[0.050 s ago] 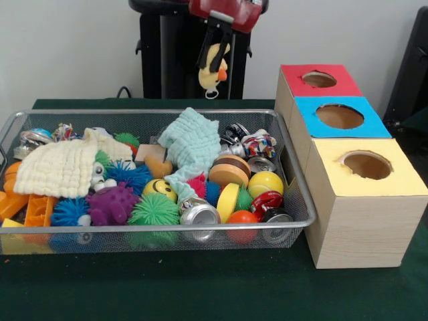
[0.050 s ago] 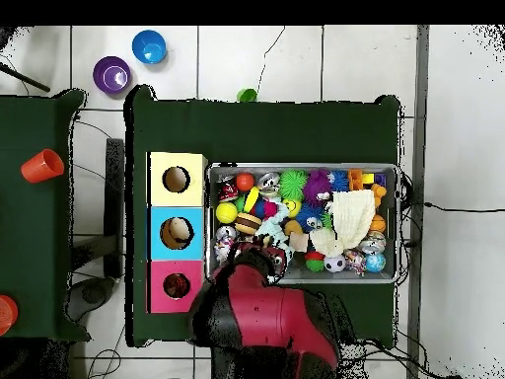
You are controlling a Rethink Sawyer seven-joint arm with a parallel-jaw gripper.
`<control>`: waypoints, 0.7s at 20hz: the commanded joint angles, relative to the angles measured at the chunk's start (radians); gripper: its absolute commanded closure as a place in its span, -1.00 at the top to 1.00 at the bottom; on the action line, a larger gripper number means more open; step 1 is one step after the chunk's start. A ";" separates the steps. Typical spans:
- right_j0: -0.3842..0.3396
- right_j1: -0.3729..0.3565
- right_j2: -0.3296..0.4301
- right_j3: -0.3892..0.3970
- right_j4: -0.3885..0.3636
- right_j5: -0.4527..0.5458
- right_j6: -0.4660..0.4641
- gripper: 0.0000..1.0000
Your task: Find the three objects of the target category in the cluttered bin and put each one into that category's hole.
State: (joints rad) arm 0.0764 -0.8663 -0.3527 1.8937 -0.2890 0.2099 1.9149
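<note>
Front view: the gripper (image 1: 215, 50) hangs high above the far side of the wire basket (image 1: 297, 200), its black fingers (image 1: 208, 43) closed on a yellow rubber duck (image 1: 212, 73) that dangles clear of the clutter below. The basket is crowded with toys: a white knitted cloth (image 1: 57, 167) at one end, a pale green cloth (image 1: 192, 144) draped over the middle, a purple spiky ball (image 1: 112, 204), a green spiky ball (image 1: 155, 210), a yellow smiley ball (image 1: 160, 189), a plain yellow ball (image 1: 265, 183) and several crushed cans, one silver can (image 1: 199, 214) lying against the near wall. Just beside the basket stands a row of three wooden boxes, each with a round hole on top: the red-topped box (image 1: 319, 80) farthest back, the blue-topped box (image 1: 341, 117) in the middle, and the yellow-topped box (image 1: 368, 167) nearest. In the overhead view the red arm (image 2: 271, 316) covers the corner of the basket closest to the red-topped box, and a pale round object (image 2: 178, 231) shows inside the blue box's hole.
</note>
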 commanded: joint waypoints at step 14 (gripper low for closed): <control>0.333 0.103 -0.224 -0.063 0.226 0.258 0.352 -1.00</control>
State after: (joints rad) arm 0.3535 -0.8290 -0.5282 1.8757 -0.1566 0.3490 1.9170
